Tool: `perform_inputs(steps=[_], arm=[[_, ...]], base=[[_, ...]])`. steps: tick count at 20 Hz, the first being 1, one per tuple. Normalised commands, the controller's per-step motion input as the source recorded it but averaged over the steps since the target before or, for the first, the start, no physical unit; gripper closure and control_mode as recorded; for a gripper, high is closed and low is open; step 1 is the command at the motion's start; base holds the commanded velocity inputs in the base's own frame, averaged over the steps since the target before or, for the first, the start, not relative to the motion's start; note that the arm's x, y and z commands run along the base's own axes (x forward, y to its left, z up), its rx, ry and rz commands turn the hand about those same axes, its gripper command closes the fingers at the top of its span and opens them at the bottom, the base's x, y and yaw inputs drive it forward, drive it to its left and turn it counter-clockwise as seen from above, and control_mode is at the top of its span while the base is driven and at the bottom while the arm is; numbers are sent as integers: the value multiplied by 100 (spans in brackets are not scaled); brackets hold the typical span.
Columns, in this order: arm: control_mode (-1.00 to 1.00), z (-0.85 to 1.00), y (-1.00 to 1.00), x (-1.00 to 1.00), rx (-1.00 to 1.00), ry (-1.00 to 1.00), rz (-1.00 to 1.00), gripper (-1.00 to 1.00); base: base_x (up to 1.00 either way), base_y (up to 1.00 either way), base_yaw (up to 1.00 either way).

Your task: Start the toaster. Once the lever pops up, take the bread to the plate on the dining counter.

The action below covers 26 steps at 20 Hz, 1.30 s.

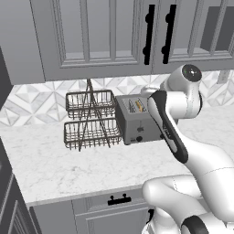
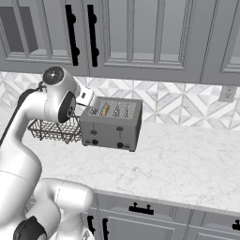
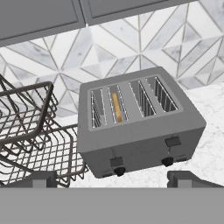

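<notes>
Hand view looks down at the toaster (image 3: pixel 140 127), grey, four slots up top, sitting on the white marble surface (image 3: pixel 210 118) w/ its back near the patterned tile backsplash (image 3: pixel 131 39). Bread (image 3: pixel 117 107) is down in the second slot from the left, just a tan edge showing. Two levers and two dark knobs on the toaster's front face, left lever looks lower than the right one. Pincer (image 3: pixel 111 179) hangs in front of that face, fingertips spread wide apart, nothing between them, not touching the toaster.

Left base view: arm (image 1: pixel 171 128) reaches across in front of the toaster (image 1: pixel 132 119), covering its right end; two-tier wire basket rack (image 1: pixel 90 119) stands just beside the toaster's left side. Grey upper cabinets (image 1: pixel 105 36) w/ black handles overhead.

Right base view: toaster (image 2: pixel 111 123) seen from its front right, tan slice (image 2: pixel 106 110) in a slot, rack (image 2: pixel 54 129) partly behind the arm's elbow. Wall outlet (image 2: pixel 228 93) on the backsplash, well apart to the right.
</notes>
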Motion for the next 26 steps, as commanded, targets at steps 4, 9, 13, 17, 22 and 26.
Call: perform_inputs(steps=[4, 9, 13, 17, 22, 26], arm=[[-100, 0, 0, 0, 0, 0, 0, -100], [-100, 0, 0, 0, 0, 0, 0, -100], [-100, 0, 0, 0, 0, 0, 0, -100], [-100, 0, 0, 0, 0, 0, 0, -100], [-100, 0, 0, 0, 0, 0, 0, -100], [-100, 0, 0, 0, 0, 0, 0, -100]], base=[[0, 0, 0], [0, 0, 0], [0, 0, 0], [0, 0, 0], [0, 0, 0], [0, 0, 0]])
